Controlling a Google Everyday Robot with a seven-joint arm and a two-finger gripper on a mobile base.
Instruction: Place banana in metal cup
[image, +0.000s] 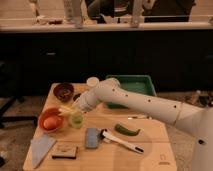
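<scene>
My gripper (74, 107) is at the end of the white arm that reaches in from the right, over the left part of the wooden table (150, 150). It is shut on the banana (65, 109), a pale yellow fruit that sticks out to the left above the rim of the orange bowl (49, 122). The metal cup (77, 97) stands just behind the gripper and is mostly hidden by it; only a dark bit shows. The translucent green cup (76, 119) is right below the gripper.
A dark red bowl (64, 91) and a white cup (92, 81) stand at the back left, a green tray (131, 84) at the back. A green pepper (127, 130), white-handled brush (121, 142), grey sponge (91, 137), brown block (65, 150) and cloth (40, 147) lie in front.
</scene>
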